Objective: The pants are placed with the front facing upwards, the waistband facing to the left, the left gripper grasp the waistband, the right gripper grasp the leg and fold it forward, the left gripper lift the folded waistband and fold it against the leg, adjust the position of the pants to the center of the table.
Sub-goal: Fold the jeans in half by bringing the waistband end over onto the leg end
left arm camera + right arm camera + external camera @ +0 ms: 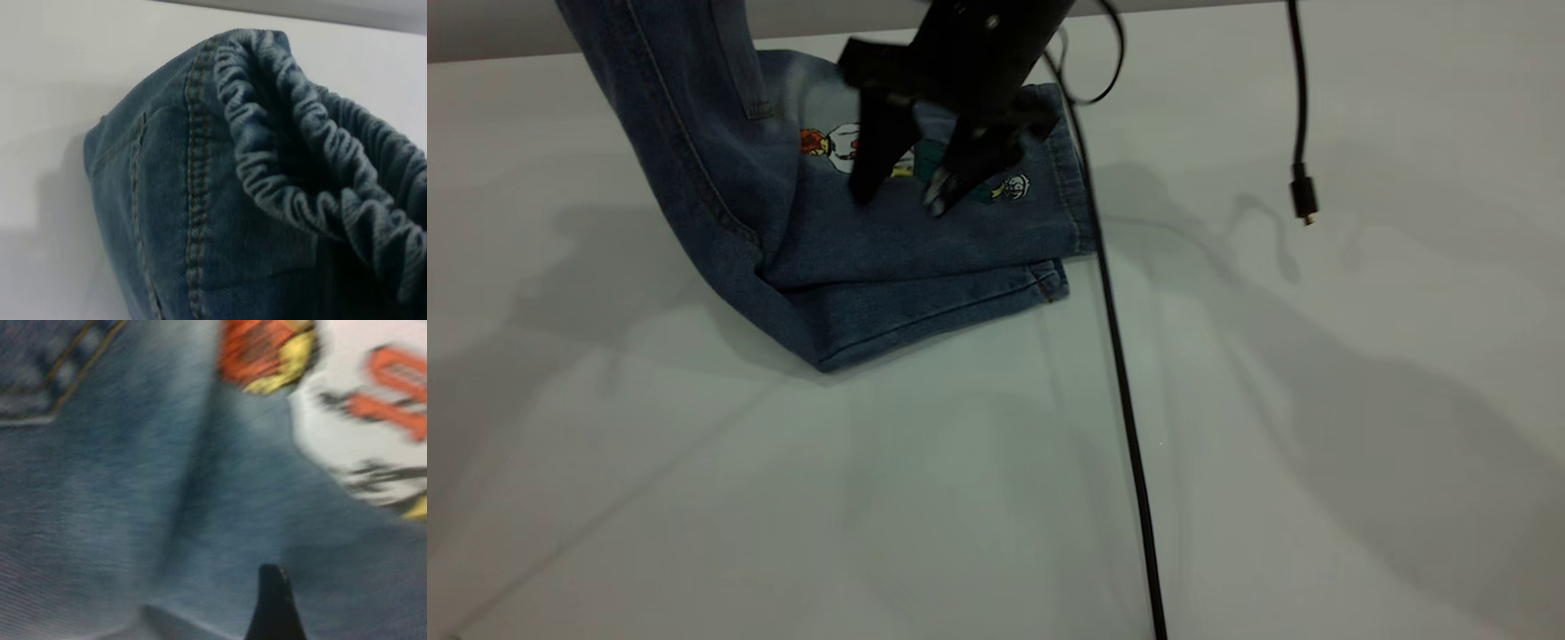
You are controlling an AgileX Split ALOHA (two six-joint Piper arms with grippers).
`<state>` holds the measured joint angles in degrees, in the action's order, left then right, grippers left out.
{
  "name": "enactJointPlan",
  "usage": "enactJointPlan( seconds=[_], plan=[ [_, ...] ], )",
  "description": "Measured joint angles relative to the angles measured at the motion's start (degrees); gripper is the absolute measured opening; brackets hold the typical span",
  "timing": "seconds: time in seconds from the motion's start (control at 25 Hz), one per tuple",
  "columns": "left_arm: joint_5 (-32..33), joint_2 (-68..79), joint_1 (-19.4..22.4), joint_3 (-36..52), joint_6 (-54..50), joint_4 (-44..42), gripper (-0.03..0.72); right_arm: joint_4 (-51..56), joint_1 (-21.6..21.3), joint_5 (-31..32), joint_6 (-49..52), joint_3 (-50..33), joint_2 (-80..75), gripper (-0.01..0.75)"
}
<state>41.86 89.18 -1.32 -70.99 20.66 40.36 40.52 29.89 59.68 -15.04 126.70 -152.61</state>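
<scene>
I see the pants (889, 258) folded at the tabletop's (1316, 444) far left, legs lying lengthwise with hems pointing right. The waistband (300, 167) end rises out of view; I cannot see the left gripper. My right gripper (898, 196) hovers spread open, empty, over the print. Wide bare tabletop lies nearer and rightward.

The pants (889, 258) lie at the far left part of the bench (1316, 444), one leg (925, 222) folded on top of the other, hems toward the right. Their left end rises off the bench and out of the exterior view (the waistband (313, 167) shows only in the left wrist view). The right tool (903, 196) hangs over the upper leg, fingers apart. A cable (1120, 382) runs across the bench just right of the hems.
</scene>
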Motion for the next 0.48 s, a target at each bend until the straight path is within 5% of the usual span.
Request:
enactJointPlan(
  seconds=[0.24, 0.48],
  plan=[
    [-1.2, 0.0, -1.8, 0.0, 3.1, 3.4, 0.165, 1.8, 2.4, -1.1, -0.3, 0.0, -0.6, 0.426],
    [-2.4, 0.0, -2.8, 0.0, 3.1, 3.2, 0.165, 1.5, 0.1, 1.2, -0.3, 0.8, -0.6, 0.425]
  ],
)
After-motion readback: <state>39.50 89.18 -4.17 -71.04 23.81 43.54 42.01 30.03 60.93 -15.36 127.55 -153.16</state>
